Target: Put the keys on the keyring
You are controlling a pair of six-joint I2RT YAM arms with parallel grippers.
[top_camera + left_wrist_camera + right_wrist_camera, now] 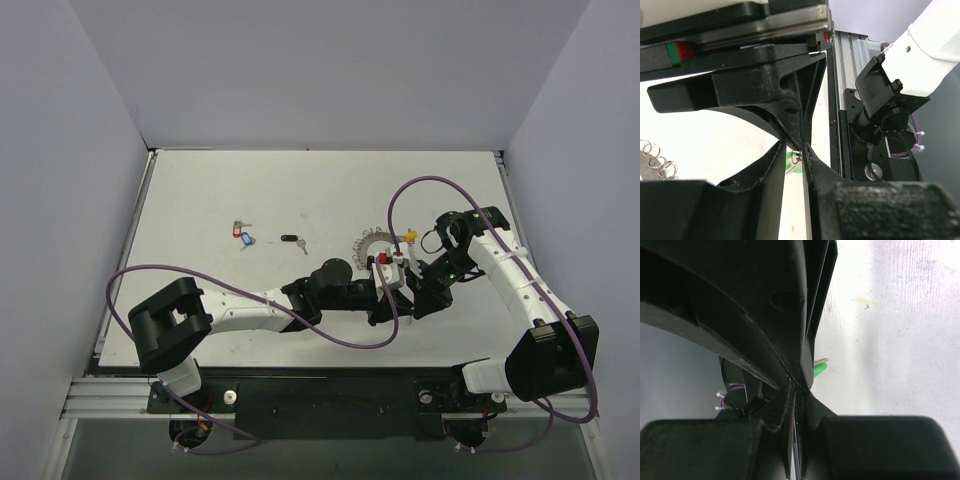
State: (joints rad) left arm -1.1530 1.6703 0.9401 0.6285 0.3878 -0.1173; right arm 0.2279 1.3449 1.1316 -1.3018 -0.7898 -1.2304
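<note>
1. Nearest the arm bases, the black two-finger left gripper (801, 146) and the black two-finger right gripper (797, 383) met almost tip to tip above the flat white table (200, 190), right of its middle.
2. The right gripper's fingers were nearly closed. The left gripper's fingertips looked drawn close, but its wrist view was too oblique to show whether they were clamped or slightly apart.
3. Just beyond both sets of tips was a tiny silver metal key with a green plastic head (820, 369). Each wrist view caught this green key peeking past the fingers. I could not tell whether either gripper pinched it or it rested on the table.
4. A little farther back, just beside the grippers, lay the large silvery metal keyring (370, 243), fringed with small wire loops and bearing a yellow tag (408, 237).
5. Well to the left, at about the same depth, lay a small black-headed key (291, 239). Farther left, a red-tagged key (240, 229) and a blue-tagged key (247, 239) sat close together. All three were loose and well apart from the keyring.
6. The step in hand seemed to be securing the green key between the two grippers, ahead of threading.
7. The next move would likely call for a firm pinch on the green head that leaves its hole exposed. That hole would then have to be guided onto one loop while the other gripper steadied the keyring.
</note>
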